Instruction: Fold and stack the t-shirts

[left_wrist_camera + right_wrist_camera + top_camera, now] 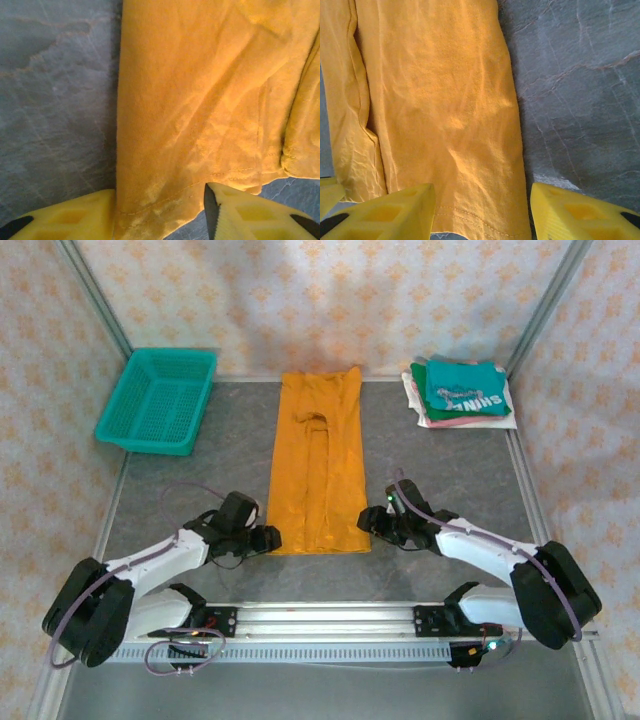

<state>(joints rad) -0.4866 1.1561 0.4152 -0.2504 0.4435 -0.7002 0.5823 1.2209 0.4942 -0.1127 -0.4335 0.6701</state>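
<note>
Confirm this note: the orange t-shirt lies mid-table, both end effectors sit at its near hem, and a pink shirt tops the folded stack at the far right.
One error: the teal shirt with white lettering tops the folded stack, not a pink one. The top external view shows it. The rest of the note stands.

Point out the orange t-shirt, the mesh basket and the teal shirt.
Mustard-orange cloth t-shirt (pixel 318 465): top external view, mid-body.
Teal plastic mesh basket (pixel 145 441): top external view, near wall.
Folded teal shirt with white lettering (pixel 462 390): top external view, top face.
</note>
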